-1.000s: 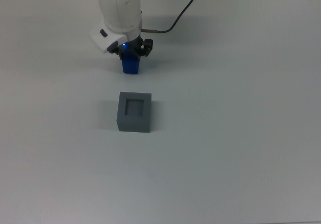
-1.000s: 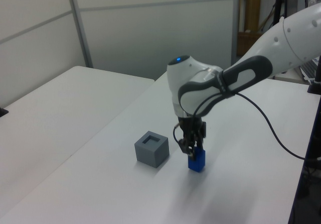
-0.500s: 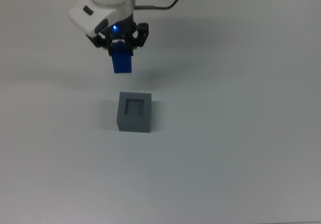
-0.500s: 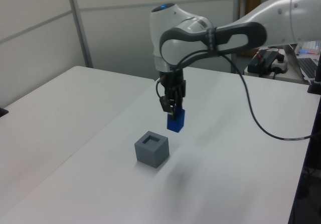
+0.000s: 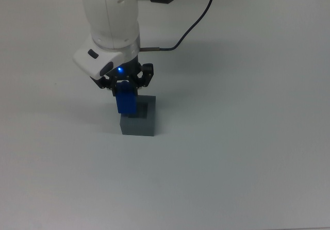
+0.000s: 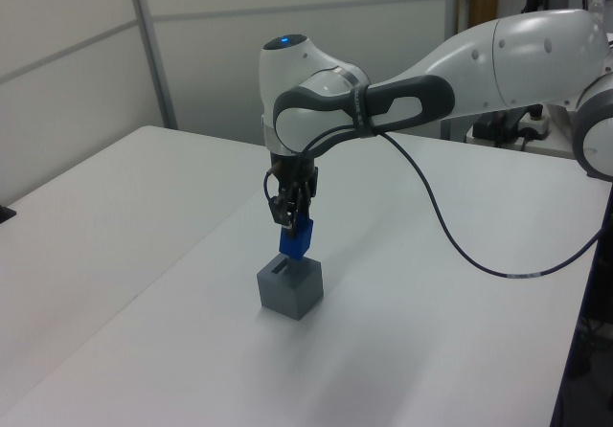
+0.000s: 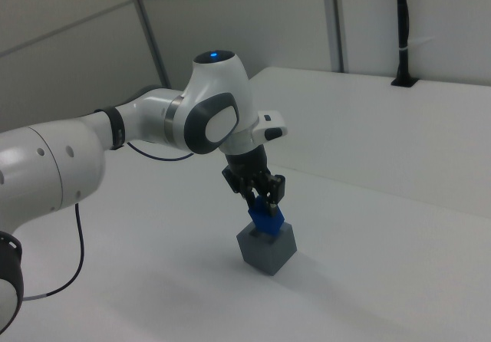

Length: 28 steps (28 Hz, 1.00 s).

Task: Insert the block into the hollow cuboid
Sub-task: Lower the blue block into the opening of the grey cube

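1. One arm, one load: the gripper (image 5: 125, 85) is closed on the block (image 5: 126, 102), its fingers pinching the block's upper part so that most of the blue body hangs free below them. Held this way, I judge, the lower end can go into an opening without the fingers meeting the walls first.

2. Taking the hollow cuboid (image 5: 140, 125) as the landmark, the block hangs directly over it. In the left view the block (image 6: 295, 239) sits just above the hollow cuboid (image 6: 290, 288), and in the right view the block (image 7: 268, 220) appears to reach the grey top (image 7: 266, 250). Whether the lower end has already entered the recess or only hovers at its mouth cannot be told.

3. In the top view the block covers just the left part of the recess, leaving only part of the hollow cuboid's top at the top view's right in sight.

4. Relative to the hollow cuboid, the gripper stands above and points downwards, which suits a straight descent.

5. The white table (image 5: 247, 137) around the hollow cuboid is bare.

6. The insertion looks near, but the block is not yet released.
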### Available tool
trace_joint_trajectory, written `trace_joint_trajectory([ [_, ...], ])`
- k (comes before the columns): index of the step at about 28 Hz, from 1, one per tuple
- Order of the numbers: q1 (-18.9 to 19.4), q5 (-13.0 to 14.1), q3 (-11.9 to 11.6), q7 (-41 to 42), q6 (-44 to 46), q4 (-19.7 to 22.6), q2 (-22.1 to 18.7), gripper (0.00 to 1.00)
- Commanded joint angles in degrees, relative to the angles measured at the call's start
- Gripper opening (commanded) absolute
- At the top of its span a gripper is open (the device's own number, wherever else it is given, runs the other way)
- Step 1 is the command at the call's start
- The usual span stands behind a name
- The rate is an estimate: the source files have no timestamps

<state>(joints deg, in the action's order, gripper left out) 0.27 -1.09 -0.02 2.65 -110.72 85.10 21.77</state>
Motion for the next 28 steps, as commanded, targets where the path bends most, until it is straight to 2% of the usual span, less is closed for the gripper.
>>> trace_joint_trajectory([
  [1,0.61,0.74,0.11,-0.01,-0.11,-0.91,0.64,0.32],
  [12,0.79,1.44,0.46,-8.53,-2.57,0.85,0.90,0.32],
  [28,1.67,1.35,0.55,-11.26,-2.57,2.43,1.52,0.32],
])
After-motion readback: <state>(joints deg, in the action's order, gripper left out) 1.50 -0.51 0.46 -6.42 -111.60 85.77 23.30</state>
